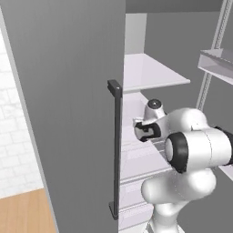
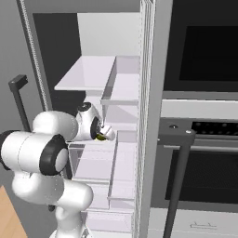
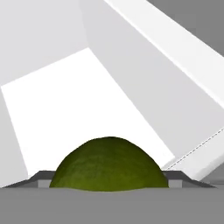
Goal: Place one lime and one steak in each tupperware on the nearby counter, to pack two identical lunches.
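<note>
A dark green lime [image 3: 108,164] sits at the bottom of the hand view, with a dark finger tip [image 3: 40,179] against each side of it. My gripper [image 2: 103,134] is shut on the lime inside the open fridge, just above a white shelf [image 2: 93,162]. A sliver of the lime [image 2: 99,137] shows at the hand in the right base view. From the left base view the gripper [image 1: 144,132] points into the fridge at mid height. The steak, the tupperware and the counter are out of view.
The grey fridge door [image 1: 68,113] with its dark vertical handle [image 1: 116,150] stands open at the left. White shelves [image 1: 150,73] sit above and below the hand. A door rack [image 1: 218,63] is at the right. A black oven [image 2: 204,46] adjoins the fridge.
</note>
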